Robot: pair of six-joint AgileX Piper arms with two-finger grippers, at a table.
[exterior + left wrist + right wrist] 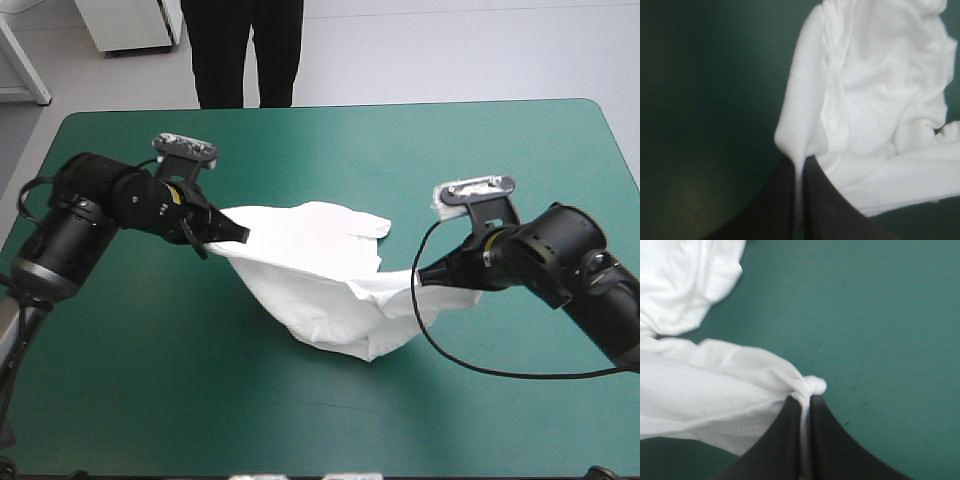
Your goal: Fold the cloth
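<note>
The white T-shirt (pixel 320 280) is hanging crumpled near the middle of the table, stretched between the two grippers. Its middle is sagging toward the near edge, and its lowest fold appears to be resting on the teal-green cover (pixel 480 160). A looser flap is spreading out on the far side of the bundle, pointing to the right. The left gripper (pixel 238 234) is pinching the shirt's left end, with its black fingers (pixel 825 200) all but closed and a thin strip of white cloth running between them. The right gripper (pixel 420 277) is clamping the right end the same way, with a small knot of bunched fabric bulging just ahead of its fingertips (pixel 790 407). Both arms are reaching inward from their own sides, well apart from each other, with bare cover lying all around the shirt.
</note>
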